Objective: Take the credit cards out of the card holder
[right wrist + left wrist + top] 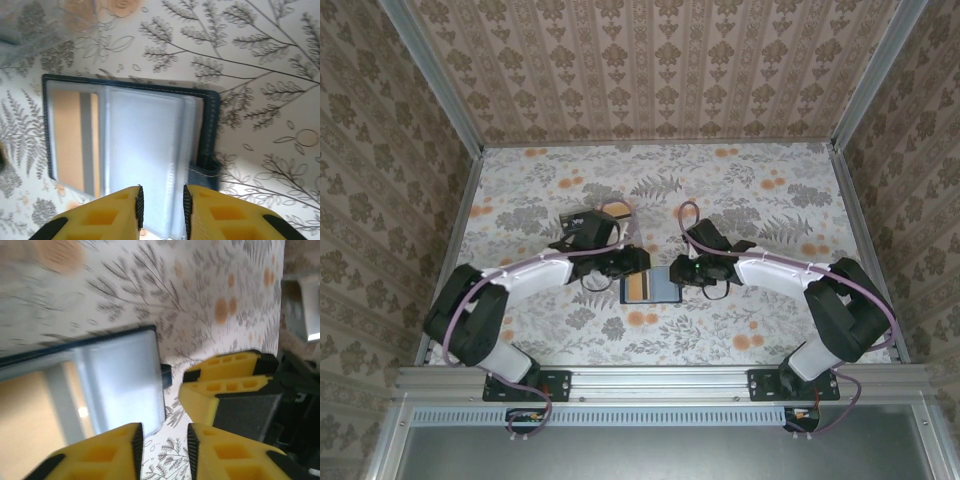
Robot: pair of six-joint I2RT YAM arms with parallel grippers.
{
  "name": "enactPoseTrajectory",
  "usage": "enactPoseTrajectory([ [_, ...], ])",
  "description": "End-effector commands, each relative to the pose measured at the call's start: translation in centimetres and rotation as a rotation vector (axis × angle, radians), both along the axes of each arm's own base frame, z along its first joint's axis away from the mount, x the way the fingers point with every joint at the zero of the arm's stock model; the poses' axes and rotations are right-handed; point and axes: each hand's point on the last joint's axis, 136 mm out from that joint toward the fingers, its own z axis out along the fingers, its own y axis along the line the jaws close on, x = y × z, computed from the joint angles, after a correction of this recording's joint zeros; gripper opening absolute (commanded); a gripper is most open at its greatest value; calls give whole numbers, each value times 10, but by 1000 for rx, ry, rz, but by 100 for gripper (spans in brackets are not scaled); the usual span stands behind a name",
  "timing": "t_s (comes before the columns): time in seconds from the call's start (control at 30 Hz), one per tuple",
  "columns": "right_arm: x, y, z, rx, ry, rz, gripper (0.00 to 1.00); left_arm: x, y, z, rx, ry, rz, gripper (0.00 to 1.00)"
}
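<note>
Card holder [650, 287] lies open at the centre of the bench [770, 200], its tan-orange card [67, 140] pocketed at 9 o'clock. Left pincer [165, 447]: narrow gap, empty. Right pincer [161, 210] hangs part open just above the card holder's edge; it does not grip yet. Unpinned, the card holder may drag along with the card.

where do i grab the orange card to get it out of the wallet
Probably its bare end: the orange card lies flat in the open wallet, on the half away from the tab, with a grey strip across it. No edge stands up to pinch, so come down from above, press on that end and drag it outward. Its way out is unclear.
</note>
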Motion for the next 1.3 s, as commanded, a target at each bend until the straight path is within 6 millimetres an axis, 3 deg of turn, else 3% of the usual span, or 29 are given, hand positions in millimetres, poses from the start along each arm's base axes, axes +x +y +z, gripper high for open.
enactPoseTrajectory([
  [0.0, 6, 27, 16, 85, -11, 47, 28, -5, 40, -17, 122, 15, 35, 16],
  [0.07, 4, 36, 15, 100, 3, 69, 25, -7, 47, -22, 125, 30, 44, 3],
  [0.13, 4, 44, 14, 115, 12, 77, 24, -9, 48, -28, 130, 43, 40, 0],
  [0.43, 1, 67, -2, 177, 92, 85, 21, -16, 42, -59, 119, 106, 42, 0],
  [0.67, -1, 70, -19, 170, 146, 73, 19, -26, 41, -80, 156, 144, 27, 0],
  [1.17, -5, 77, -31, 199, 194, 73, 19, -33, 38, -88, 166, 166, 20, 0],
  [1.27, -6, 76, -32, 196, 195, 71, 7, -33, 38, -88, 170, 164, 18, 0],
])
